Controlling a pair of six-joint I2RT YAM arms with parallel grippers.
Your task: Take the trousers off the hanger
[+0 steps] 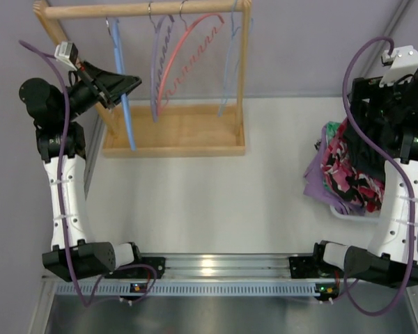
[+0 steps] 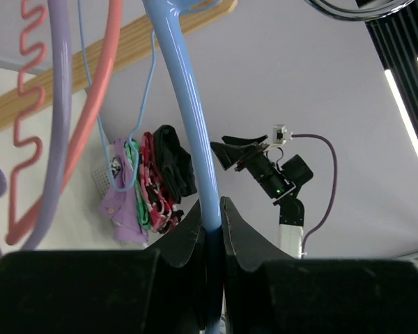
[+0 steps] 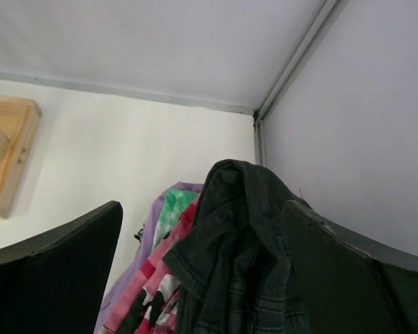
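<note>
The light blue hanger [image 2: 188, 104] hangs bare from the wooden rail, its thick arm [image 1: 125, 111] running down toward the rack base. My left gripper [image 2: 212, 209] is shut on that arm, at the rack's left end [image 1: 125, 87]. The black trousers [image 3: 251, 236] lie limp on top of the patterned clothes heap [image 3: 160, 278] at the far right of the table. My right gripper [image 3: 202, 205] hovers just over them, open wide, one finger on each side of the cloth and neither pressing it. From above, the right gripper [image 1: 368, 129] covers most of the trousers.
The wooden rack [image 1: 174, 132] stands at the back left with a purple hanger [image 1: 155, 69], a red hanger [image 1: 188, 49] and a thin pale blue hanger [image 1: 230, 62]. The clothes heap [image 1: 338, 174] sits in a white basket by the right wall.
</note>
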